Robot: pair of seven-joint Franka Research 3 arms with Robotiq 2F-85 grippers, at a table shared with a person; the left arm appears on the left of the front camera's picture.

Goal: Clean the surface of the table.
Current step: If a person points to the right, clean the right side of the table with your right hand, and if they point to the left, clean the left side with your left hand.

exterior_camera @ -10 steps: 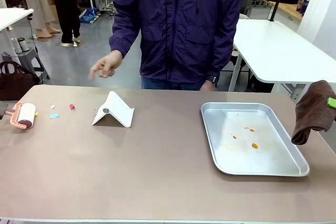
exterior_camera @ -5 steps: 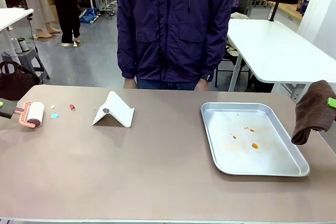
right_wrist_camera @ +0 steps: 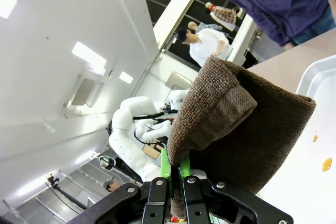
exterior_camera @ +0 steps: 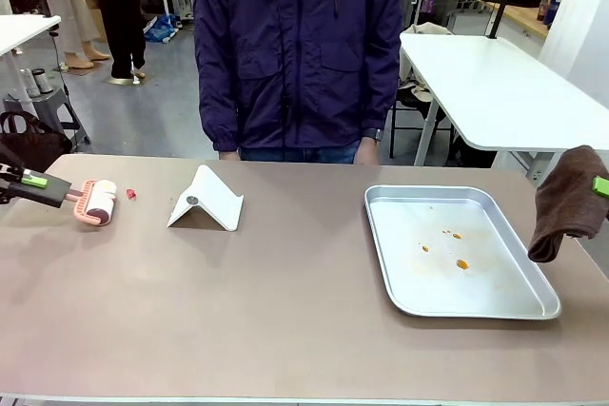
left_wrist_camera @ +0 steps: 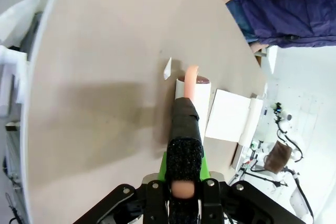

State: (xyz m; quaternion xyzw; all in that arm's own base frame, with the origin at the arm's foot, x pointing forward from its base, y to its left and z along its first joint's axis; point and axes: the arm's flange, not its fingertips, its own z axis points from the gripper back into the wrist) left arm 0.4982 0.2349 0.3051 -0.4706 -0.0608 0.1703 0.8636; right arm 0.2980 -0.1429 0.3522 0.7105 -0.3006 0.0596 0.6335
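Left gripper (exterior_camera: 40, 183) is closed on the handle of a pink lint roller (exterior_camera: 98, 203) at the left end of the table (exterior_camera: 285, 320). We note that the handle runs from the fingers toward the robot's right. The drum sits crosswise at its far end and appears to rest on the tabletop. Just beyond the drum, further right, lies a small red scrap (exterior_camera: 130, 194). The left wrist view also shows a white scrap (left_wrist_camera: 167, 68) just beside the drum. We judge that the next stroke should run along the handle's line, rightward, to take the red scrap. A white folded stand (exterior_camera: 205, 201) sits near, past the scrap on roughly the same line, and could obstruct. Right gripper (exterior_camera: 598, 187) is clamped on a brown cloth (exterior_camera: 566, 202), held off the right edge beside a metal tray (exterior_camera: 495, 287) and well apart from the scraps. The left arm is plainly the nearer.
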